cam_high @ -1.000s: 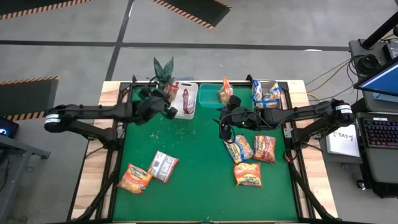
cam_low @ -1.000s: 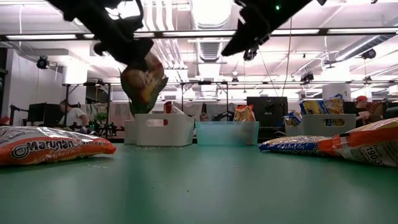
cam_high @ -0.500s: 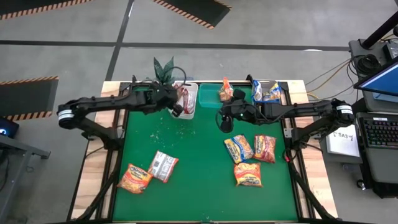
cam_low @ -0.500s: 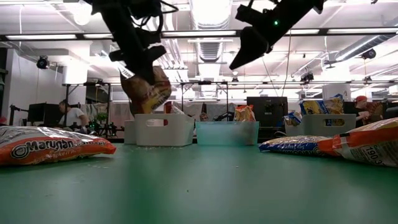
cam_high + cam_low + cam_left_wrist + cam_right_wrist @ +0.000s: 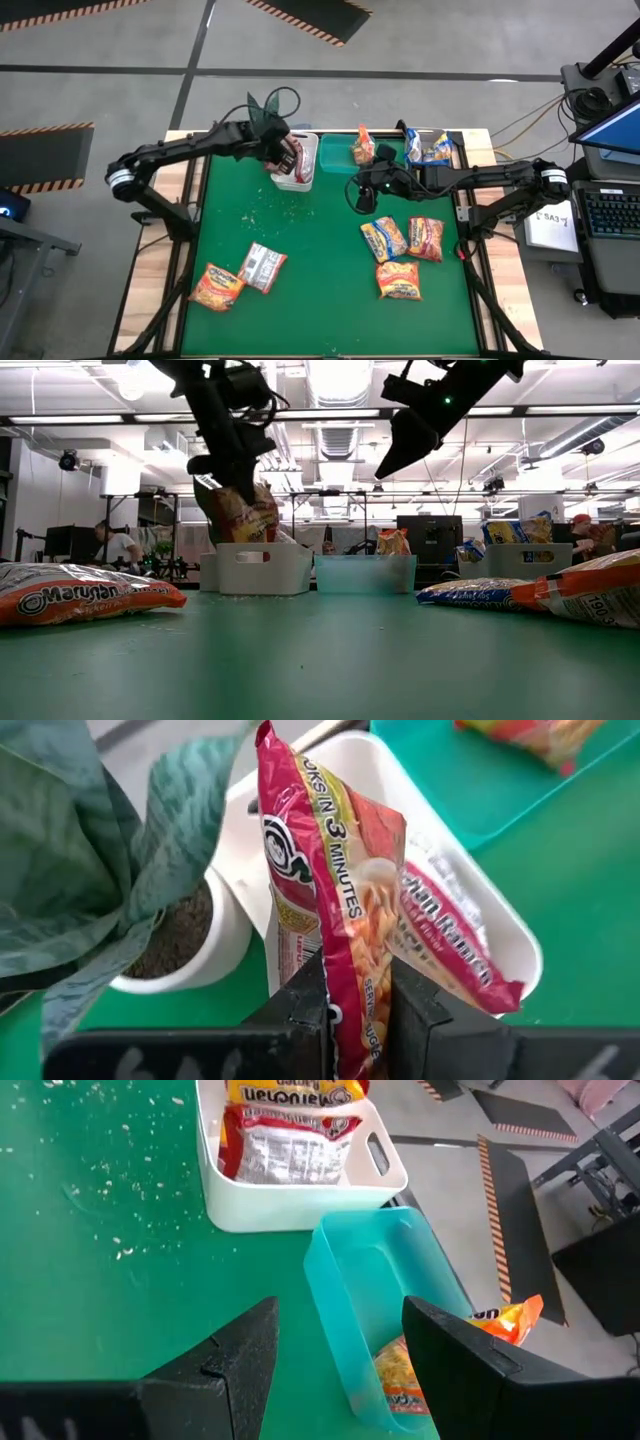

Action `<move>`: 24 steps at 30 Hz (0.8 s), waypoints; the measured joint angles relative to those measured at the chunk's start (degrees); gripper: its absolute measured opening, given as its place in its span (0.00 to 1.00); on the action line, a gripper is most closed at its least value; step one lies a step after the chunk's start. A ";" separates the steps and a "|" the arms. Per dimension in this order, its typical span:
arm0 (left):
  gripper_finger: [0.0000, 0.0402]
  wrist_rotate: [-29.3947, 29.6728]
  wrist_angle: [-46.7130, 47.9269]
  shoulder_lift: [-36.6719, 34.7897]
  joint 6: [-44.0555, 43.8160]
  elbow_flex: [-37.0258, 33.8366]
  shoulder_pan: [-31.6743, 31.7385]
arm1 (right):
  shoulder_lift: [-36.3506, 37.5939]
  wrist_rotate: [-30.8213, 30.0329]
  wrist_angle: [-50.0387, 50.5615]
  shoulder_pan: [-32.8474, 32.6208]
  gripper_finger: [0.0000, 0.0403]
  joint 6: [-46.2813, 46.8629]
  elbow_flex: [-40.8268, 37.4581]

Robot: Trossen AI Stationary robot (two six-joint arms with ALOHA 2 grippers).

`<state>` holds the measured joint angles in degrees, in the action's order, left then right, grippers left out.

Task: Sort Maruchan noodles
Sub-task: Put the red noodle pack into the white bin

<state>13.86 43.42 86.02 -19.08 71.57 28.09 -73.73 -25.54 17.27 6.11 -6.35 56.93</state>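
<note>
My left gripper (image 5: 283, 155) is shut on a red-brown Maruchan noodle packet (image 5: 340, 890) and holds it over the white bin (image 5: 300, 165) at the table's far edge. In the low view the packet (image 5: 240, 515) hangs just above that bin (image 5: 262, 568). Another red packet (image 5: 450, 940) lies in the bin. My right gripper (image 5: 362, 195) hovers open and holds nothing, near the teal bin (image 5: 380, 1290), which holds an orange packet (image 5: 362, 148). Several more packets lie flat on the green mat, two at the near left (image 5: 217, 287) and three at the right (image 5: 399, 280). My left gripper pinches the packet near one end (image 5: 352, 990) between its two fingers (image 5: 308, 1005), one on each flat face. The fingers slant downward from the table's left side. The packet hangs clear below them, its lower end over the white bin.
A potted plant (image 5: 263, 108) stands just left of the white bin, close to my left gripper. A grey bin (image 5: 430, 150) with blue-marked packets sits at the far right. Crumbs are scattered on the mat (image 5: 265, 205). The mat's middle is bare.
My left gripper has moved down with the packet and a little to the right, turning and tipping downward as it went. The packet, earlier short of the white bin, now hangs lower, over the bin. The grip has stayed shut.
</note>
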 joint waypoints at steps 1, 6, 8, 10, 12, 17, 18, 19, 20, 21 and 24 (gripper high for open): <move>0.10 0.01 1.26 0.85 -0.10 0.79 0.02 | 0.00 0.00 0.41 0.00 0.50 0.33 0.00; 0.10 0.43 4.33 5.23 -1.31 2.93 0.05 | 0.00 0.00 1.48 0.11 0.50 0.85 0.00; 0.10 0.53 4.07 6.84 -2.04 3.36 0.05 | 0.00 0.00 1.92 0.17 0.50 1.25 0.00; 0.10 0.58 4.03 8.40 -3.08 3.61 0.23 | 0.00 0.00 2.41 0.17 0.50 1.35 0.00; 0.10 0.56 4.05 9.92 -4.17 3.63 0.35 | 0.00 0.00 2.68 0.17 0.50 1.47 0.00; 0.11 0.56 3.81 12.03 -5.74 3.76 0.49 | 0.00 0.02 3.35 0.17 0.50 1.96 0.00; 0.12 0.57 3.97 12.19 -6.24 3.76 0.49 | 0.00 0.02 3.36 0.17 0.50 1.97 0.00; 0.13 0.55 4.13 12.30 -6.54 3.76 0.47 | 0.00 0.01 3.35 0.17 0.50 1.95 0.00; 0.14 0.57 4.17 12.31 -6.68 3.76 0.47 | 0.00 0.01 3.35 0.17 0.50 1.94 0.00; 0.16 0.57 4.15 12.31 -6.71 3.76 0.47 | 0.00 0.02 3.35 0.17 0.50 1.94 0.00; 0.22 0.76 4.17 12.31 -6.73 3.76 0.47 | 0.00 0.02 3.35 0.17 0.50 1.94 0.00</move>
<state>14.62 47.59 98.32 -25.80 75.33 28.56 -73.73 -25.52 20.62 6.28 -4.40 56.93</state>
